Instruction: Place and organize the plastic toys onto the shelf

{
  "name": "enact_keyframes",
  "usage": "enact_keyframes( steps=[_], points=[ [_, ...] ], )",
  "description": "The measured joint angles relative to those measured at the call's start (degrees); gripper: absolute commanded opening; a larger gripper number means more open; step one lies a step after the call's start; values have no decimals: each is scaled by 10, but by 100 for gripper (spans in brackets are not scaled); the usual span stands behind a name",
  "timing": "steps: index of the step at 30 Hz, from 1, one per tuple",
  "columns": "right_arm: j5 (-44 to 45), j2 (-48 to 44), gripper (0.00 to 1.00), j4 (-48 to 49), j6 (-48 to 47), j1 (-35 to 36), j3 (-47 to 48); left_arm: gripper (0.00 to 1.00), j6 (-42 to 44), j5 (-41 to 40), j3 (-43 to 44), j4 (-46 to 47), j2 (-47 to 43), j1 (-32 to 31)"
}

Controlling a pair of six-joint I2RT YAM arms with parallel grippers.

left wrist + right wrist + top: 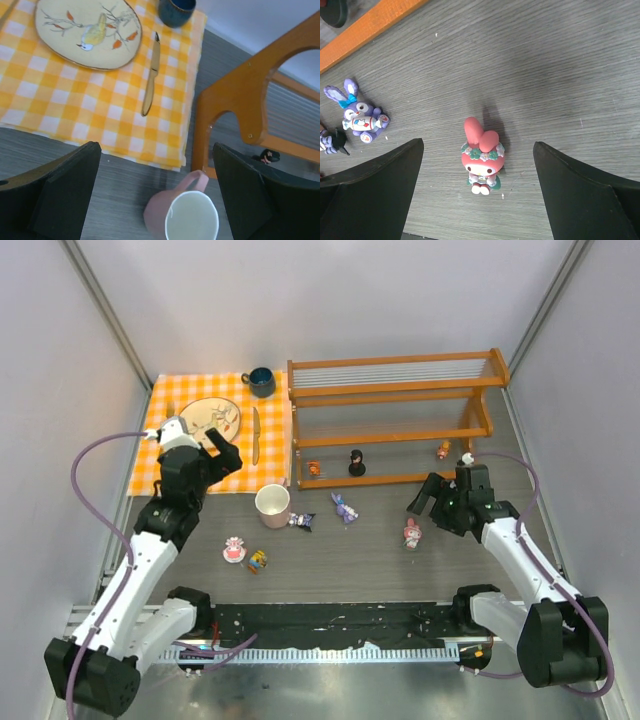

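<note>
Entry: pink figurine [482, 160], on grey table [545, 60]. My right claw [477, 144] is hovering above it, jaws standing apart, empty.

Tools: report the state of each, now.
Left tool: open, holding nothing.
Right tool: open, holding nothing.

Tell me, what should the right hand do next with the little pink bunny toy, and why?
Probably come straight down and close on the pink bunny toy. The right gripper is open above it, and the toy sits on the table right between the wide jaws, so nothing is held yet. The toy is not on the shelf, so it needs picking up first.
</note>
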Motion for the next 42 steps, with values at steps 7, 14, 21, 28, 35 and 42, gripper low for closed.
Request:
enact_keyframes(
  steps=[7,14,21,28,35,42],
  points=[
    [-2,-1,91,-15,-4,2,11,100,-8,8,20,-52,17,-81],
    [-5,1,87,-20,-4,14,11,100,18,6,-57,-27,-19,-161],
    [14,28,81,-22,-2,70,12,100,35,8,-58,9,-12,-194],
    [55,72,78,-30,0,105,14,100,38,8,-58,14,-5,-204],
    [77,102,73,-37,1,106,27,100,38,8,-58,15,2,-205],
    [77,143,62,-31,-5,106,46,100,37,8,-58,14,8,-205]
  ],
)
